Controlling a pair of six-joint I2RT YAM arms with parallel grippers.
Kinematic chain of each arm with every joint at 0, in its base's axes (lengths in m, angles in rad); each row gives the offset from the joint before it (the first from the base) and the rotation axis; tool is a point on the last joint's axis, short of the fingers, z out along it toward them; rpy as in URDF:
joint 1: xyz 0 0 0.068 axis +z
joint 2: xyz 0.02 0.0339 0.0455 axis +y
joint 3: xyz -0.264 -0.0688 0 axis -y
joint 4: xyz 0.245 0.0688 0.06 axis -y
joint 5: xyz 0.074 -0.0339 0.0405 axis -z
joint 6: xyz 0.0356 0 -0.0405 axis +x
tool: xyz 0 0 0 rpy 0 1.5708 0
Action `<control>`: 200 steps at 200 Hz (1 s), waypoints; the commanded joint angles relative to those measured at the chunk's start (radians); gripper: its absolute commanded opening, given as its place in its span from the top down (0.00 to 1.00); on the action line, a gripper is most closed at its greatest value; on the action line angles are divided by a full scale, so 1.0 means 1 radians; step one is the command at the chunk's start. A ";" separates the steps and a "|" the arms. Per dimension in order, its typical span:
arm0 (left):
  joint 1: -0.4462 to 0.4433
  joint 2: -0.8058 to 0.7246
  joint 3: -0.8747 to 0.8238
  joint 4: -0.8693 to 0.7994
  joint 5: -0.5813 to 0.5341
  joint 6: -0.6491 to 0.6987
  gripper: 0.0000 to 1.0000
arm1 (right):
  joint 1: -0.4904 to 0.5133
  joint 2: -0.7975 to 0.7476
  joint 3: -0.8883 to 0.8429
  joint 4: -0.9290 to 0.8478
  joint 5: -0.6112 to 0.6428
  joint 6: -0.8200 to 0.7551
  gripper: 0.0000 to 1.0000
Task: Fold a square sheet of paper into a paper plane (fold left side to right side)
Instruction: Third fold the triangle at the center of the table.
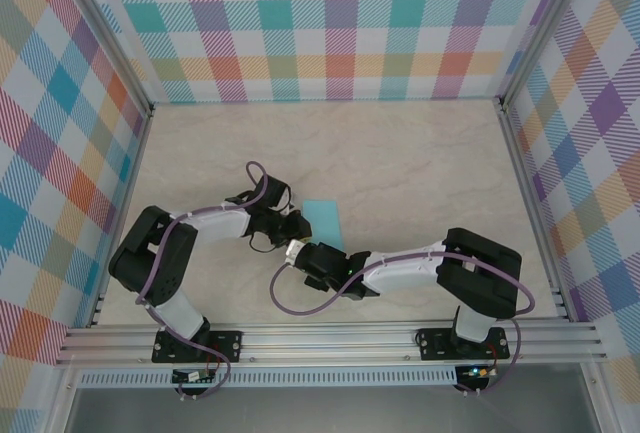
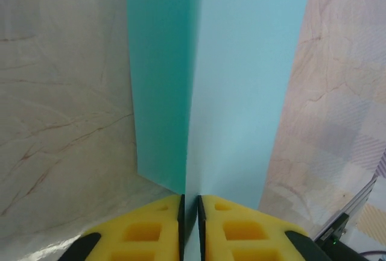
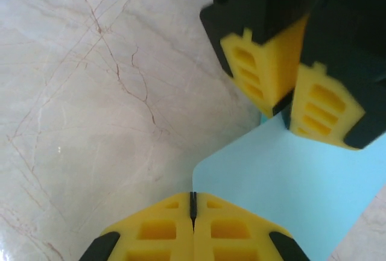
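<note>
Left wrist: my left gripper (image 2: 190, 199) straddles the thin turquoise paper plane (image 2: 241, 80) at its crease; right gripper (image 3: 193, 196) is closed beside a corner. Light, floppy, I judge: pinch edges.

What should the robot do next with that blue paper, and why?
Probably the left gripper should ease off the paper: it is opening around the paper's edge along a crease, while the right gripper sits shut at the paper's corner, seemingly steadying it.
</note>
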 commanded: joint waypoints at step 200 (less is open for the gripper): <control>-0.028 0.371 0.472 -0.247 0.023 0.231 0.85 | -0.097 -0.016 0.045 -0.099 -0.223 0.095 1.00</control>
